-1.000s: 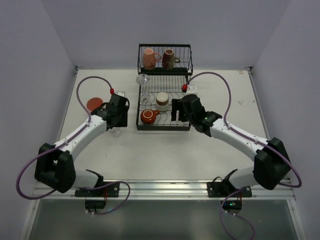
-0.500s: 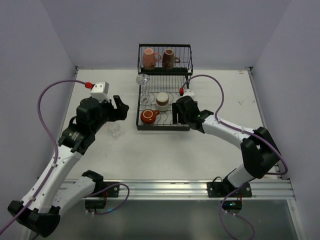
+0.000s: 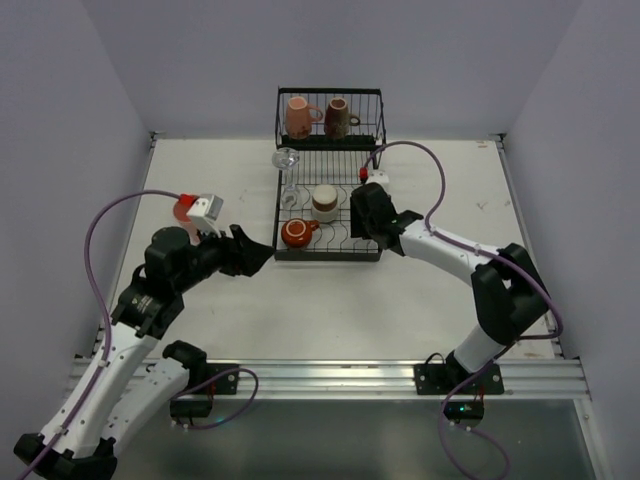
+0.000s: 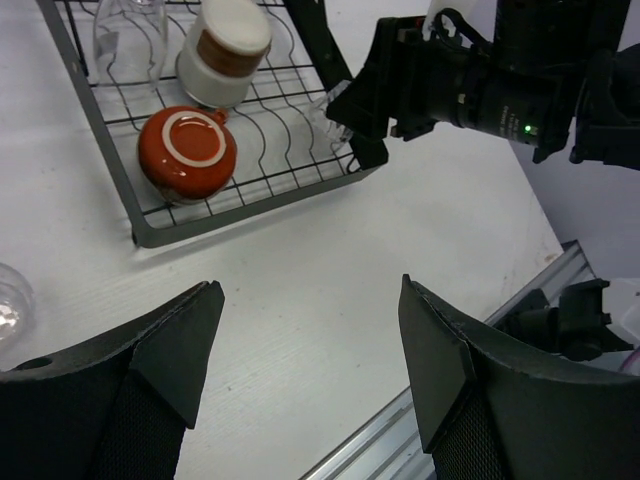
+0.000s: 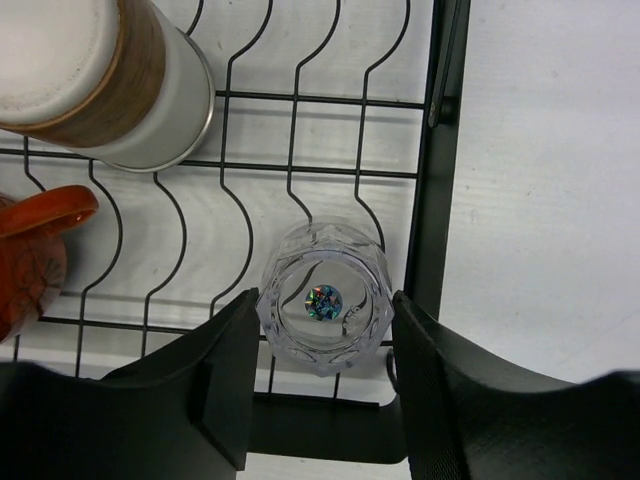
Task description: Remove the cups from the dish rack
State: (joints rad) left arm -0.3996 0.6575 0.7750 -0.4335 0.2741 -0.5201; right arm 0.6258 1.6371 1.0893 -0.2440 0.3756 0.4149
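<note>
The black wire dish rack [image 3: 328,256] holds a pink mug [image 3: 298,117] and a dark brown mug [image 3: 338,117] on its raised tier. On the flat tier sit a white-and-brown cup [image 3: 325,203], an orange-red handled cup [image 3: 296,233] and a stemmed clear glass [image 3: 287,160]. At the rack's near right corner stands a small clear glass [image 5: 325,250], upside down. My right gripper [image 5: 325,305] is shut on it, a finger pressed against each side. My left gripper [image 4: 310,290] hangs open over bare table in front of the rack [image 4: 250,205], holding nothing.
A salmon tumbler [image 3: 180,212] stands on the table at the left, partly behind my left wrist. Another clear glass [image 4: 8,300] sits on the table just left of my left gripper. Grey walls close in the table on three sides.
My left arm has lifted and pulled back from the clear glass on the table, jaws opened wide. My right gripper slid in over the rack's corner and closed on the small clear glass.
</note>
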